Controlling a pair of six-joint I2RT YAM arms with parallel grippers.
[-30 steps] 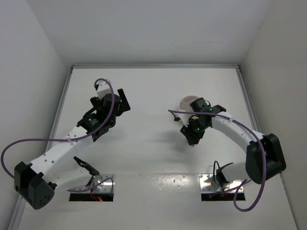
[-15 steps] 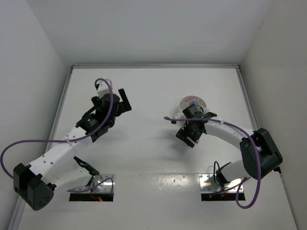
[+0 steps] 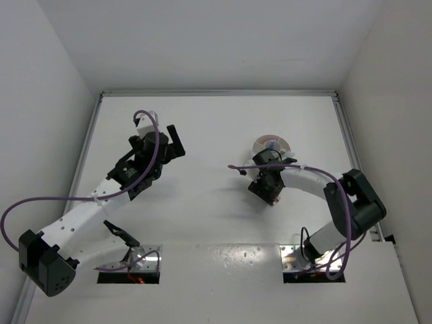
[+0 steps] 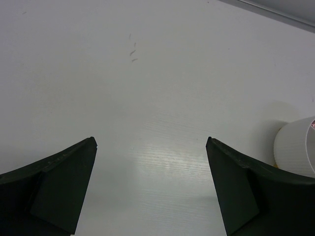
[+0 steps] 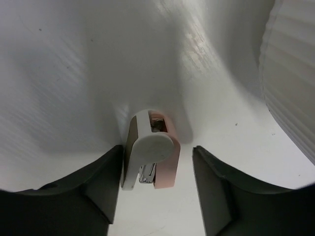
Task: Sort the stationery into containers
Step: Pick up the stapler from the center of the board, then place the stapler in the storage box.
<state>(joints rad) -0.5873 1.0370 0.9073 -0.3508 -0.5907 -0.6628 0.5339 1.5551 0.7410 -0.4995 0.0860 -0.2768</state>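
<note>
Though lowered close to the table (image 5: 74, 59), clamped on nothing: right gripper (image 5: 157, 150) with fingers (image 5: 98, 191) spread to either side of a small pink-and-white stapler (image 5: 150, 162). Lying flat on the table between them, white upper arm on the left, pink base on the right, a strip of metal showing at the near end. Pressed up near the finger on the left of the right wrist view, perhaps touching it, though too tight to call; clear gap to the other finger. Off to the right of that view, ribbed white outer wall of the round dish (image 5: 290, 73), near the stapler but apart from it. From overhead, same dish toward the far right of the table, inner walls faintly visible, a few pinkish and tan specks inside too small to name; right gripper just on its near side. Stapler itself mostly hidden under the wrist from up there.

Well apart on the left half of the table, left gripper (image 4: 151, 140) with jaws wide, holding nothing, only bare white surface between the two dark fingers. At the right edge of the left wrist view, a slice of the dish's wall in the distance.
</note>
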